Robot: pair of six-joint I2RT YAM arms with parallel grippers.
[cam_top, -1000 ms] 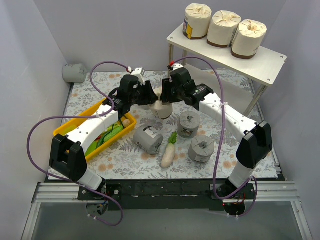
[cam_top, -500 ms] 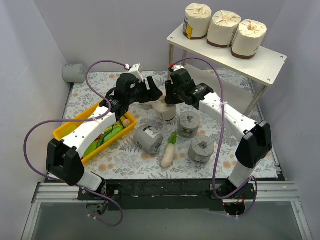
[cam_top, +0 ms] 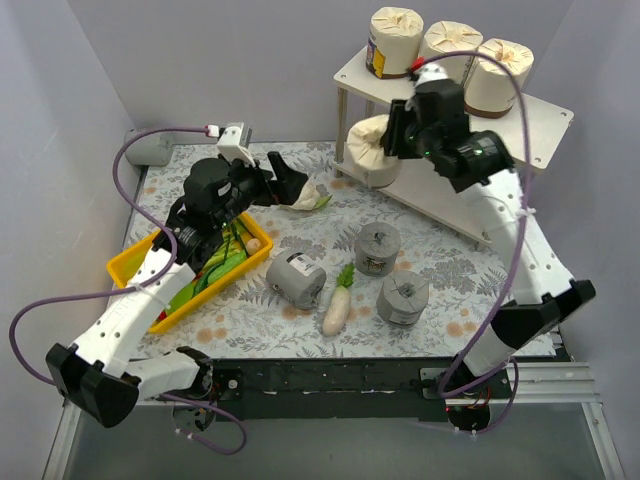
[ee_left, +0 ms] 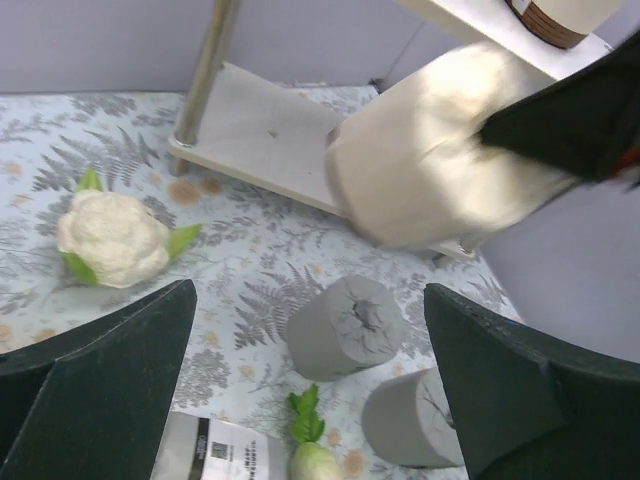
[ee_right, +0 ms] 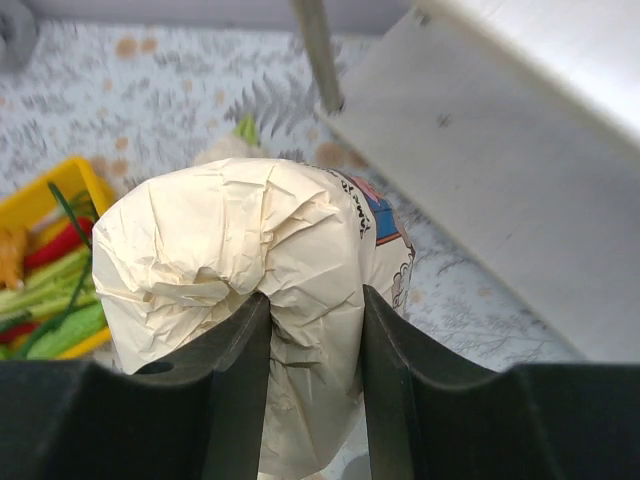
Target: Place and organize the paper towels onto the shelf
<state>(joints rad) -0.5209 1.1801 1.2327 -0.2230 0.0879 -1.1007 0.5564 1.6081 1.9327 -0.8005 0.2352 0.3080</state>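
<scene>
My right gripper [cam_top: 388,143] is shut on a cream paper towel roll [cam_top: 366,152] with a coloured label, held in the air at the left end of the shelf [cam_top: 540,128], level with the gap between its tiers. In the right wrist view the fingers [ee_right: 236,345] pinch the crumpled wrap of that roll [ee_right: 250,240]. Three cream rolls [cam_top: 447,50] stand on the top board. Three grey rolls [cam_top: 378,248] lie on the table mat, and another grey one [cam_top: 150,147] rests at the far left wall. My left gripper [cam_top: 288,183] stands open and empty above the mat.
A cauliflower [cam_top: 306,198] lies just past the left gripper. A white radish [cam_top: 337,308] sits between the grey rolls. The yellow tray [cam_top: 128,262] with vegetables is under the left arm. The shelf's lower board [ee_left: 260,130] and thin leg [ee_right: 318,50] are close to the held roll.
The left gripper let go of the cream roll, opened wide and drew back to the left. The right gripper lifted the roll up and right to the shelf's left end.
</scene>
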